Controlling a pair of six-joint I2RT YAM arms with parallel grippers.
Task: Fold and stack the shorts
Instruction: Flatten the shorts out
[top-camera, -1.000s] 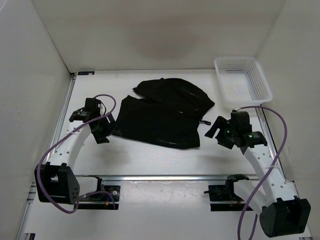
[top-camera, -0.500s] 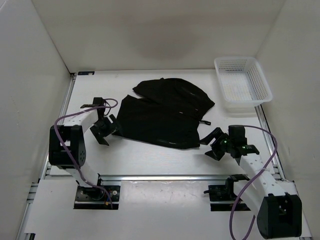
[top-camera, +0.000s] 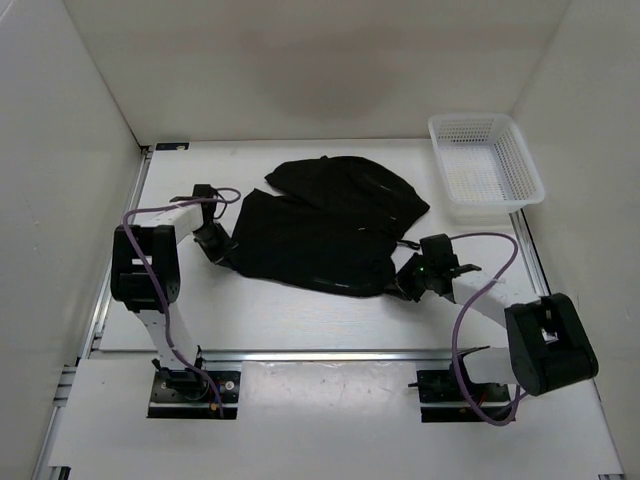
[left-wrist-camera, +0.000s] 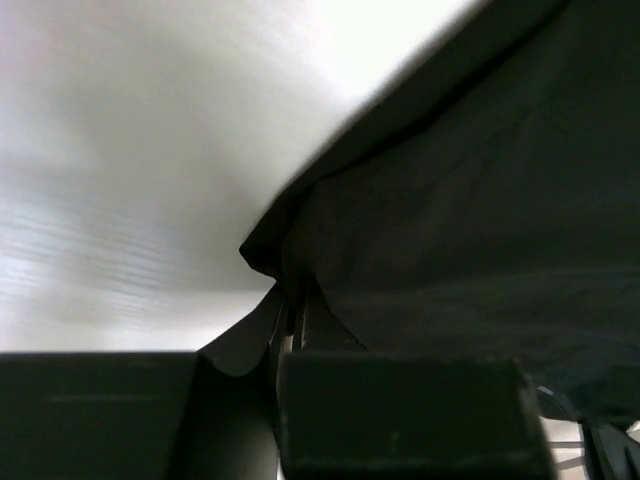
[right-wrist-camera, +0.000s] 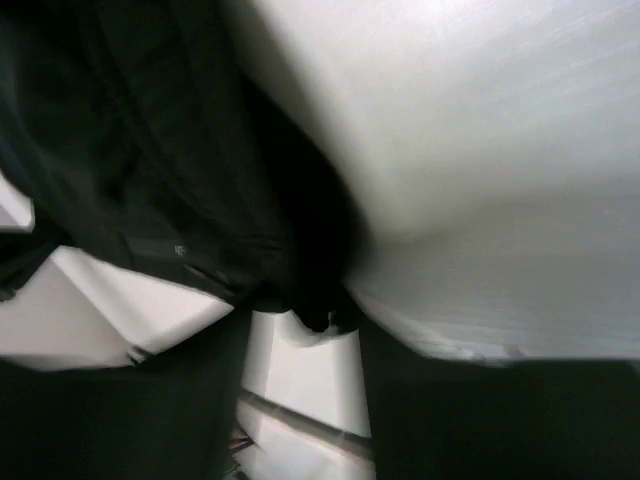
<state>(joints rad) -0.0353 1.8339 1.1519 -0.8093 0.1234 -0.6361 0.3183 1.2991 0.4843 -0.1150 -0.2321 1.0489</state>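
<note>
Low down, found the left gripper (top-camera: 217, 244) clenched on the shorts (top-camera: 320, 235), pinching the cloth at the corner nearest the table's left edge. Saw, through the left wrist camera, that corner gathered into a small peak right between the closed fingers, with black fabric spreading away to the right and bare white surface behind. Found the right gripper (top-camera: 408, 283) pressed against the opposite corner of the shorts, toward the near right. Saw dark cloth hanging down between its fingers in the right wrist view, yet could not tell whether gripped or merely straddled. Noted the shorts otherwise lying flat on the table (top-camera: 300, 315), about midway between the left and right edges, with a second lobe of fabric reaching toward the far edge. Spotted a small drawstring tip (top-camera: 408, 245) poking out along the garment's right side, just beyond the right gripper. Marked a white mesh basket (top-camera: 484, 203) in the far right corner, well apart from the cloth.
</note>
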